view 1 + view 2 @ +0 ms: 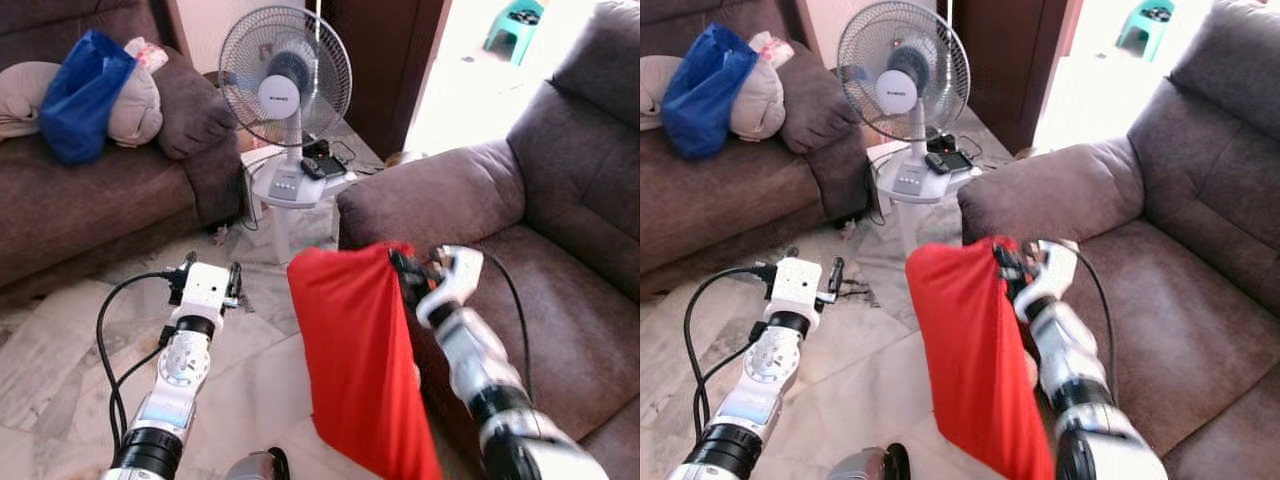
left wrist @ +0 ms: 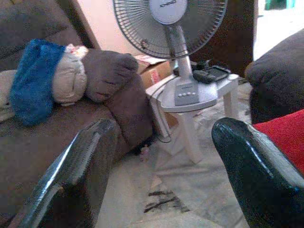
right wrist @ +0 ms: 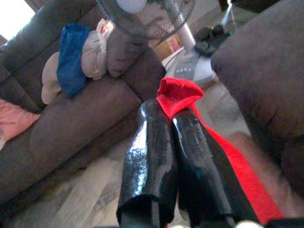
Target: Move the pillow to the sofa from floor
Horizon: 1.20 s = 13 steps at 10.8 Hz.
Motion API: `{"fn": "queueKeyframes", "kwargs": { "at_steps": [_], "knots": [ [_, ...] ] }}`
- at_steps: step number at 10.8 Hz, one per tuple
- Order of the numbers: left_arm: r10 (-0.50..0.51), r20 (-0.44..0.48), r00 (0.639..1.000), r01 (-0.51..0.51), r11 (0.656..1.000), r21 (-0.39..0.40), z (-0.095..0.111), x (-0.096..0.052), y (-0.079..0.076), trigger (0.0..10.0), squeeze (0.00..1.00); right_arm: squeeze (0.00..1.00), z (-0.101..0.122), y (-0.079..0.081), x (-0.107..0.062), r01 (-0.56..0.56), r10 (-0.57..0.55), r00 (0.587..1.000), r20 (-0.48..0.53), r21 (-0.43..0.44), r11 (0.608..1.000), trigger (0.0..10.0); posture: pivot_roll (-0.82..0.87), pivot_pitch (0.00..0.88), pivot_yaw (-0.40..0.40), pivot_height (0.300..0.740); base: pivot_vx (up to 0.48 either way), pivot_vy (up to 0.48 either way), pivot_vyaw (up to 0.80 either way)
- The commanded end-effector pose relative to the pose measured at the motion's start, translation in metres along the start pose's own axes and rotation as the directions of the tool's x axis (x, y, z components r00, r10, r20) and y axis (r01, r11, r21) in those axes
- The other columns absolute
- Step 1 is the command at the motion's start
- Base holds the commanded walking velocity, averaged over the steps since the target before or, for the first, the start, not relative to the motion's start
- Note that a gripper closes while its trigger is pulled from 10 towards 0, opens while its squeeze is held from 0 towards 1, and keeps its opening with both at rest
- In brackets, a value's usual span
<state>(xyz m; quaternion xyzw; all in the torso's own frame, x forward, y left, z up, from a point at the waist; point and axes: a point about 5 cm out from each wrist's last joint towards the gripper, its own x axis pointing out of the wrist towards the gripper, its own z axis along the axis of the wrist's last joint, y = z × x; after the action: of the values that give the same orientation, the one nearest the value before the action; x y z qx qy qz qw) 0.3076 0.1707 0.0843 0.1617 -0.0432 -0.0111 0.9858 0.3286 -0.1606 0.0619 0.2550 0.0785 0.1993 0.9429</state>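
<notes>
Pillow (image 1: pixel 360 360) hangs lengthwise toward 6 o'clock from the right pincer (image 1: pixel 408 268), clamped on its corner; sofa (image 1: pixel 560 270) lies at 3 o'clock.

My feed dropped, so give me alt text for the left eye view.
The right gripper holds the red pillow by its corner, hanging beside the brown sofa. The left gripper is open; a fan stands behind.

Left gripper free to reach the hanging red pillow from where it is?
Probably yes. The left gripper is open and holds nothing, raised beside the red fabric pillow, with only bare tiled floor showing between them. The right gripper is shut on the pillow's top corner.
</notes>
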Motion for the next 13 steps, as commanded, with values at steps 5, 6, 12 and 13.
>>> {"fn": "queueKeyframes", "kwargs": {
  "at_steps": [5,6,12,13],
  "knots": [
    [-0.028,-0.026,0.999,0.027,0.999,-0.04,-0.003,-0.003,-0.001,10.0,0.0,0.0,0.017,0.004,-0.023,-0.221,0.222,0.975,0.015,-0.057,0.974,10.0,0.09,0.02,-0.033,0.74,0.0,0.0,0.0],
    [-0.031,-0.031,0.999,0.03,0.998,-0.055,-0.004,-0.003,-0.001,10.0,0.0,0.0,0.018,0.006,-0.023,-0.239,0.24,0.971,0.004,-0.059,0.969,10.0,0.09,0.018,-0.033,0.74,0.0,0.0,0.0],
    [-0.014,-0.047,0.999,0.01,0.996,-0.083,-0.005,-0.003,0.001,10.0,0.0,0.0,0.034,-0.055,-0.027,0.497,-0.504,0.863,0.028,-0.223,0.839,10.0,0.1,0.017,-0.035,0.74,0.0,0.0,0.0],
    [-0.012,-0.05,0.999,0.008,0.996,-0.086,-0.005,-0.003,0.002,10.0,0.0,0.0,0.038,-0.058,-0.03,0.521,-0.528,0.848,0.045,-0.254,0.815,10.0,0.1,0.018,-0.035,0.74,0.0,0.0,0.0]
  ]
}}
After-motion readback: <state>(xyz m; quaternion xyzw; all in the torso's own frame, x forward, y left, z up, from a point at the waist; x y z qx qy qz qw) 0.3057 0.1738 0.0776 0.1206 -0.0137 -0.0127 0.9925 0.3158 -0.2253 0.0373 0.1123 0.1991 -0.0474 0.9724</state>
